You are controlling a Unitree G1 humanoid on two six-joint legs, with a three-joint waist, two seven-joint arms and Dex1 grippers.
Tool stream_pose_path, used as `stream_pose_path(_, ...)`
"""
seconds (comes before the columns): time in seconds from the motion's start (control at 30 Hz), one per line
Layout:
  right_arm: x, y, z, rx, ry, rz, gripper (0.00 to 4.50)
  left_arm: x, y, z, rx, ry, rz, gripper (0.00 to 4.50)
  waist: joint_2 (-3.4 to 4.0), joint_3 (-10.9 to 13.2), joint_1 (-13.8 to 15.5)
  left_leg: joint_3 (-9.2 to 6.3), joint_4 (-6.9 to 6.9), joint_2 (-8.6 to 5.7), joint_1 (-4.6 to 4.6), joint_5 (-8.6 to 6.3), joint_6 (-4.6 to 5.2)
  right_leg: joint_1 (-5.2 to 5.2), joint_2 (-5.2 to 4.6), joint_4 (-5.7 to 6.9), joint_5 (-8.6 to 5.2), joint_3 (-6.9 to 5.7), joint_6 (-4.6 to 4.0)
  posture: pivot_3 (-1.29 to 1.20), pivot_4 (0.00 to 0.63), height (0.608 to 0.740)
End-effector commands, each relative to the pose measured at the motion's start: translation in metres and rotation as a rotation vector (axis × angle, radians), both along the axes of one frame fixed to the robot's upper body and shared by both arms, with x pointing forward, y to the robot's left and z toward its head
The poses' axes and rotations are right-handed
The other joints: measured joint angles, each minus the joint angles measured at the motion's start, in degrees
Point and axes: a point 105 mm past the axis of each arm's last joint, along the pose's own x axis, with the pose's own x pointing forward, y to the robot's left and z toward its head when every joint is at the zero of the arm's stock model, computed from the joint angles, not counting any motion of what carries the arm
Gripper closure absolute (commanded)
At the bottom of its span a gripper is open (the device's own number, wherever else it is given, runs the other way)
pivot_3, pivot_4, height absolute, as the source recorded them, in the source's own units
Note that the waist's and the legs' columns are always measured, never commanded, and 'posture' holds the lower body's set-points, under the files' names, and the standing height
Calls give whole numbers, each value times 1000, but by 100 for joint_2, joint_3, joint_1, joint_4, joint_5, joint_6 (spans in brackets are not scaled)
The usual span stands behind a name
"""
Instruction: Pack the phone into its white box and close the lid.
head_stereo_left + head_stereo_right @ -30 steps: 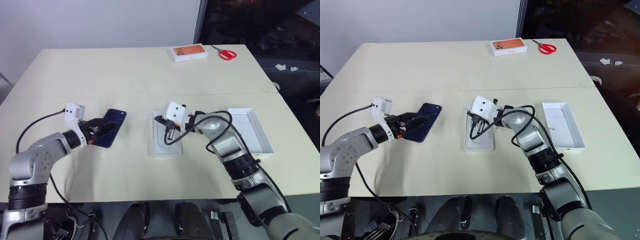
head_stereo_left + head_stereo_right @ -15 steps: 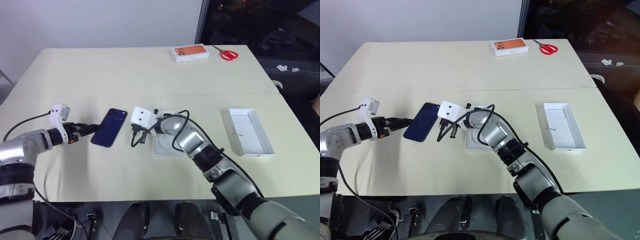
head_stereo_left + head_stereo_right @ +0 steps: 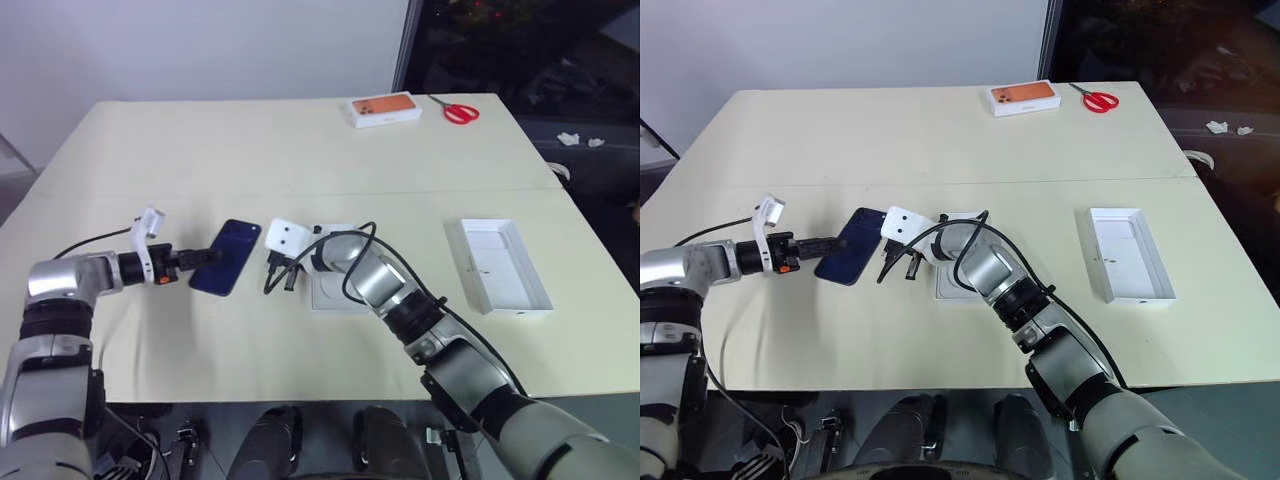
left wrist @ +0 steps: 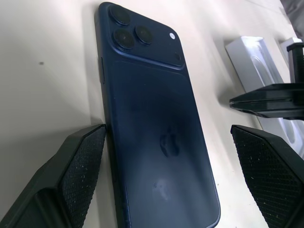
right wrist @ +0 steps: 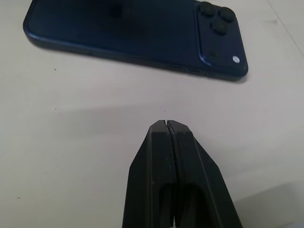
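Looking across the table (image 3: 300, 150), you see the left gripper (image 3: 203, 257) reaching in from the left, held low and nearly level, its fingers (image 4: 76, 171) spread wide on either side of the near end of the phone (image 3: 226, 270) without clamping it. The right gripper (image 3: 279, 283) comes across from the right, tilted downward, its fingers (image 5: 173, 156) pressed fully together and holding nothing; their tip sits just off the phone's right edge, above the tabletop.

The phone is slim, dark navy and glossy. It lies flat, back up, left of centre on the table. A three-lens camera cluster occupies its far corner.

Its long axis runs from near-left to far-right, camera end pointing away from you.

The white box (image 3: 338, 292) lies just to the right of the phone, partly covered by the right arm. The lid (image 3: 497, 265) rests open side up, well apart to the right. An orange-topped box (image 3: 384, 108) and red scissors (image 3: 458, 110) lie at the far edge.
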Motion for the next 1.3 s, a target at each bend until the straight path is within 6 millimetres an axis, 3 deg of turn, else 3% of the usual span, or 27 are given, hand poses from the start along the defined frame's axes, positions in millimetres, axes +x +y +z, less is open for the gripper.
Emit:
stream_pose_path(0.03, -5, 13, 9, 2, -13, 38, 4466, -23, -25, -53, -26, 236, -64, 74, 5, -5, 0, 0, 0, 0, 4, -1, 1, 4, -1, 0, 0, 0, 0, 0, 150, 740)
stream_pose_path(0.2, -9, 19, 5, -1, 0, 45, 4466, -26, -38, -53, -82, 248, -89, 74, 20, -19, 3, 1, -2, -3, 21, -5, 8, 20, -4, -2, -1, 3, 1, 0, 150, 740)
stream_pose_path(0.4, -4, 10, -4, -65, -15, 38, 4466, -32, -61, -49, -121, 244, -141, 74, 25, -24, 4, 0, -2, -9, 42, -12, 18, 44, -9, -4, -2, 4, 2, 0, 150, 740)
stream_pose_path(0.6, -2, 5, -6, -80, -14, 27, 4466, -37, -66, -47, -125, 239, -137, 74, 37, -43, -9, 2, -12, -8, 67, -15, 21, 72, -9, -24, -6, 7, 9, 0, 150, 740)
stream_pose_path(0.73, 2, -3, -7, -90, -18, 18, 4466, -29, -65, -44, -167, 235, -76, 74, 43, -47, 3, 1, -11, -9, 68, -15, 21, 74, -10, -26, -7, 6, 9, 0, 150, 740)
stream_pose_path(0.93, -1, 0, -7, -92, -31, 34, 4466, -25, -90, -24, -298, 252, -100, 74, 42, -47, 17, -4, -7, -10, 68, -15, 22, 79, -10, -27, -7, 2, 10, 0, 150, 740)
stream_pose_path(1.2, 4, -3, -5, -85, -36, 18, 4466, -36, -91, -27, -253, 291, -122, 74, 42, -48, -10, -4, -10, -9, 69, -16, 20, 79, -10, -28, -8, 3, 11, 0, 150, 740)
stream_pose_path(1.3, 5, -4, -6, -84, -39, 13, 4466, -21, -81, -31, -190, 304, -4, 74, 42, -48, 4, -4, -11, -8, 69, -16, 20, 79, -10, -30, -8, 5, 11, 0, 150, 740)
